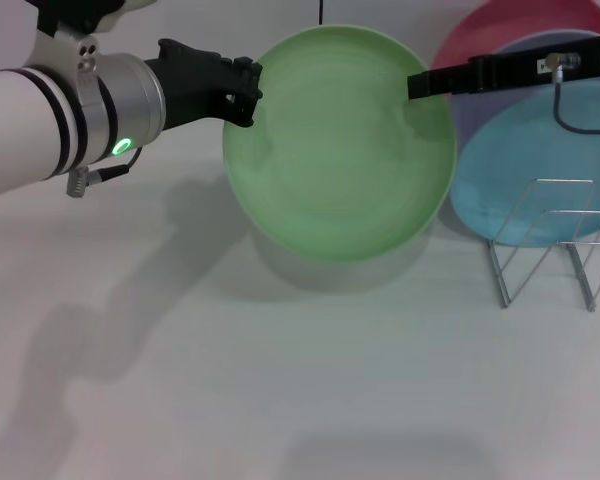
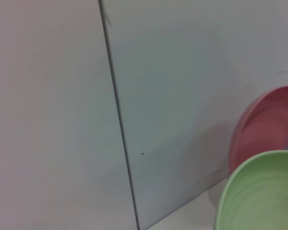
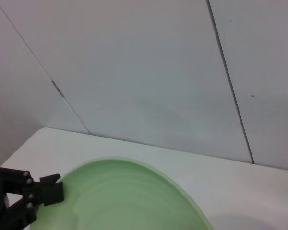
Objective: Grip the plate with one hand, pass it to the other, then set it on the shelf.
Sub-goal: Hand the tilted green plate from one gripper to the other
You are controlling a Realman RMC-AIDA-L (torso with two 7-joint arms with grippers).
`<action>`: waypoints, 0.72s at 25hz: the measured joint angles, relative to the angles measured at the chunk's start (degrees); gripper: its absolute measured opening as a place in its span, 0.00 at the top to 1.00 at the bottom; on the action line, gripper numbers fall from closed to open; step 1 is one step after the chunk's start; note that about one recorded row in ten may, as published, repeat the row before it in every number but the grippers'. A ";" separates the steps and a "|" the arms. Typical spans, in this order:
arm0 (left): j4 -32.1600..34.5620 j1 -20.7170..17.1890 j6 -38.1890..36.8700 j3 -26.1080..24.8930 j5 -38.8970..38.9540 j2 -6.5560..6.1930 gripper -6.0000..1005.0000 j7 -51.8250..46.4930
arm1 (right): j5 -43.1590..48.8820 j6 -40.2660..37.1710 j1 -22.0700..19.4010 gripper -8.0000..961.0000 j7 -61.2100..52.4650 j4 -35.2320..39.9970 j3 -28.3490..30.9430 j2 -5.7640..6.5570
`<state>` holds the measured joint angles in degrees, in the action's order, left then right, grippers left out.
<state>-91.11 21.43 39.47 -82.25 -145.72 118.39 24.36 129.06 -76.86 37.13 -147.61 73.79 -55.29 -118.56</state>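
The light-green plate (image 1: 340,145) is held up off the white table, tilted toward me, with its shadow on the table beneath. My left gripper (image 1: 248,93), black and multi-fingered on the silver-and-white arm, is shut on the plate's left rim. My slim black right gripper (image 1: 415,85) reaches in from the right, its tip lying over the plate's right rim. The wire shelf (image 1: 550,240) stands at the right on the table. The plate also shows in the left wrist view (image 2: 264,191) and in the right wrist view (image 3: 129,196), where the left gripper's fingers (image 3: 43,191) sit at its rim.
A light-blue plate (image 1: 525,190), a lavender plate (image 1: 472,118) and a pink plate (image 1: 510,30) stand in the shelf. The pink plate also shows in the left wrist view (image 2: 264,129). The white table (image 1: 280,400) stretches across the front.
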 joint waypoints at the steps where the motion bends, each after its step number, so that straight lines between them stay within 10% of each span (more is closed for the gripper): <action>1: -0.04 0.01 0.00 0.08 0.00 0.00 0.93 -0.04 | 0.10 0.24 0.39 0.24 0.21 -0.91 -0.20 0.00; 18: -0.07 0.03 -0.01 0.48 0.32 0.09 0.93 -0.10 | -0.47 3.24 1.82 0.24 1.47 -3.63 -2.12 -0.11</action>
<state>-91.18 21.46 39.46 -81.77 -145.40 118.47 24.25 128.59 -73.62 38.95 -146.14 70.16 -57.41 -118.67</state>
